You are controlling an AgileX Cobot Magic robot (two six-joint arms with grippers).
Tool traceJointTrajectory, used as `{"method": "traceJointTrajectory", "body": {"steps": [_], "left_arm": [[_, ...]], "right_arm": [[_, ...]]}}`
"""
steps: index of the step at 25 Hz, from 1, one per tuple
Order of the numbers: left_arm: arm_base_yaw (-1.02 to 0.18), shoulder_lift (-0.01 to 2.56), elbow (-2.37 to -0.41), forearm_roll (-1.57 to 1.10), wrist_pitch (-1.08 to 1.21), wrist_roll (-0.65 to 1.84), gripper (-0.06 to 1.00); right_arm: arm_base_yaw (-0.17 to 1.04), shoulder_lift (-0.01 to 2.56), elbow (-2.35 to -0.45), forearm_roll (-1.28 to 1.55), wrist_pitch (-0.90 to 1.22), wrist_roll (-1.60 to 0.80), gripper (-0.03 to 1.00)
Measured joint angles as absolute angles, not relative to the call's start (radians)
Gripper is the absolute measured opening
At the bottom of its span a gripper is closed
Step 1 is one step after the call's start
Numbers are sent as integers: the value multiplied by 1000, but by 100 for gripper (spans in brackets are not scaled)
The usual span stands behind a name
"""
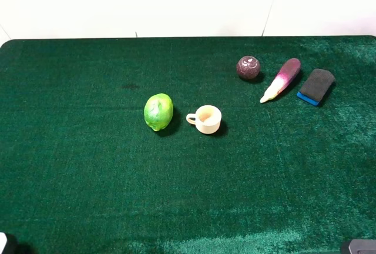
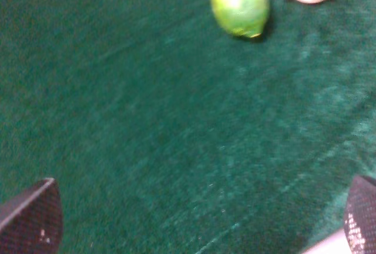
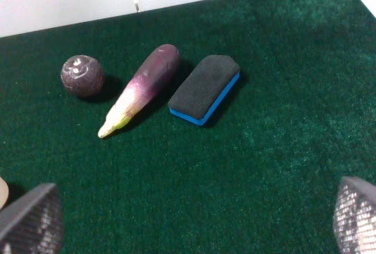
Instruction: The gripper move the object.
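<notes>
Maroon ball fruit [image 1: 248, 67], small, round, pale marks on top, sits just beside eggplant [image 1: 281, 80]. Left gripper [image 2: 200, 219] & right gripper [image 3: 188, 216] both spread wide, empty.

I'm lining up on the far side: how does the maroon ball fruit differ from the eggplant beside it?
The maroon fruit is round and compact; the eggplant is long and tapered. The fruit is dark all over with pale marks on top; the eggplant fades from purple to a whitish tip. Both lie untouched on the green cloth, apart.
</notes>
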State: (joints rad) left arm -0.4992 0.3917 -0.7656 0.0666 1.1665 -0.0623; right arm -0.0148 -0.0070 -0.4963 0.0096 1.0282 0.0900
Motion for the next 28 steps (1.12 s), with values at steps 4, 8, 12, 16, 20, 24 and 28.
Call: {"method": "traceJointTrajectory", "body": {"steps": [4,8,12,16,20,24,28], "left_arm": [[-368,278,-680,67,1148,-62,97],[-248,194,-602,67,1121,-62,97],[-155,144,-531,61,1106,-62,97],[-95,92,-505,38,1068,-49,97],[-70,28,-505,30,1065,-20,97],[-67,-6,-505,28,1065,23,97],[-67,-8,-505,26,1065,30,97]], "right_arm": [[-15,-7,-496,10,1028,90,69],[-15,-7,-496,10,1028,90,69],[-15,-7,-496,10,1028,90,69],[-15,-7,-496,10,1028,90,69],[-15,-7,-496,10,1028,90,69],[-15,-7,-496,10,1028,90,69],[-15,-7,-496,10,1028,90,69]]}}
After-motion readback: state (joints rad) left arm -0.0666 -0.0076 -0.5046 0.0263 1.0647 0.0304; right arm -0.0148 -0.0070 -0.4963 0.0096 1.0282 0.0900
